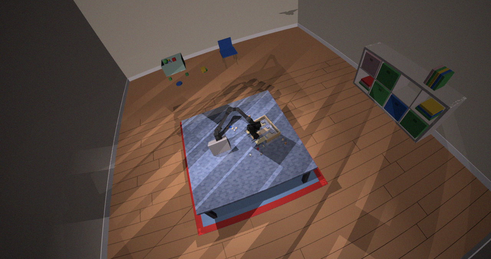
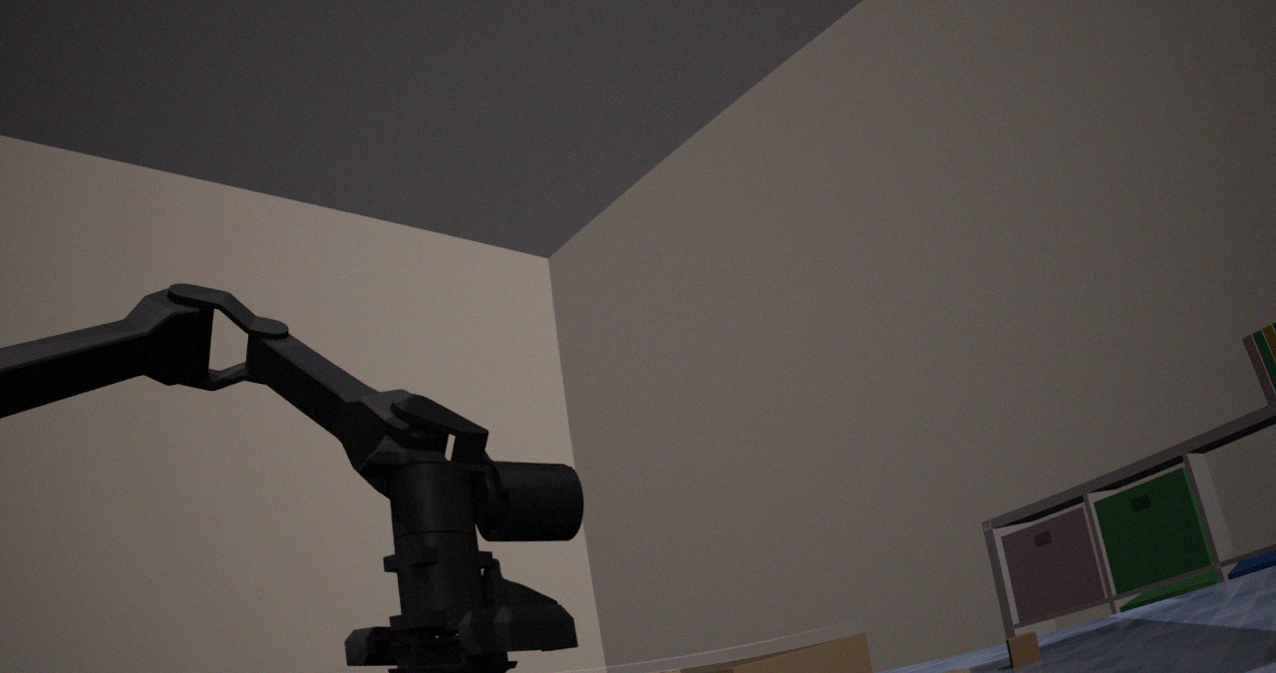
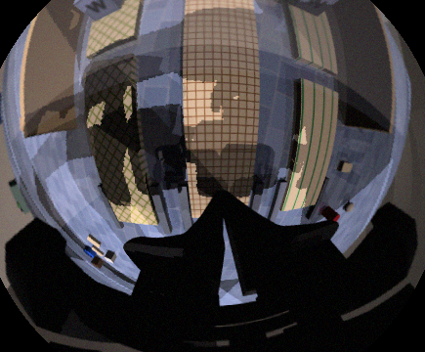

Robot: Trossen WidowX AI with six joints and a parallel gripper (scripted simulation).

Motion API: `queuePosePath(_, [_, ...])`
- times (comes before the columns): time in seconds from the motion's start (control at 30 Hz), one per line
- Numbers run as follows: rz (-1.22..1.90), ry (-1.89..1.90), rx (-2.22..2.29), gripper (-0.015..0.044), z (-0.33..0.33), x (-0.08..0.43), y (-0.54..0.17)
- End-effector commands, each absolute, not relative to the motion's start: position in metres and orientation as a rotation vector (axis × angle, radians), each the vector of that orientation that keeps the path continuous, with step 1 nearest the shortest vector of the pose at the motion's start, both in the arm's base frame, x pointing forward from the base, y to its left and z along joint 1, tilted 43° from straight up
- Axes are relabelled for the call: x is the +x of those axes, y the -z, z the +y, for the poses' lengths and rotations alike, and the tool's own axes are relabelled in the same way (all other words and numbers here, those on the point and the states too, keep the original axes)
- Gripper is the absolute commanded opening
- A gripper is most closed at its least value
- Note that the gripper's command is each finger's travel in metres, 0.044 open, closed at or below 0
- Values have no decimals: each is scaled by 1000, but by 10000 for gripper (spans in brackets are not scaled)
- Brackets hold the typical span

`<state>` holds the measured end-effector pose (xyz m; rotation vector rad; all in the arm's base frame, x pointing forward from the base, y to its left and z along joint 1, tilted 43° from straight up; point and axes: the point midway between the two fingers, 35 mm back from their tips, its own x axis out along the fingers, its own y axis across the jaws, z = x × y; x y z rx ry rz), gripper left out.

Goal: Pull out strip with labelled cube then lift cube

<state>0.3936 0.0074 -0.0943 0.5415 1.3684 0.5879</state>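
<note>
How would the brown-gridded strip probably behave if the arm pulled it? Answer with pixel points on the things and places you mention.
The brown-gridded strip [image 3: 222,64] would likely slide as one piece, since no gap crosses its visible length. It looks fairly stiff, lying flat without visible sagging. Its broad, flat shape makes rolling unlikely.

A blue chair [image 1: 228,51] is seen near the wall. Books [image 1: 440,78] are carried on top of a shelf unit [image 1: 416,140] [image 2: 997,579].

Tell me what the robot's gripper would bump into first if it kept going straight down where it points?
Probably the middle strip with the brown squares, near its close end. The gripper seems right above it, but I can't tell how high.
</note>
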Motion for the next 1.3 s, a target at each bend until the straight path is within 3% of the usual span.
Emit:
queuePosePath(0.0, [1365,-588,548,0,8,394,94])
queuePosePath(1.27, [1365,-588,548,0,9,396,97])
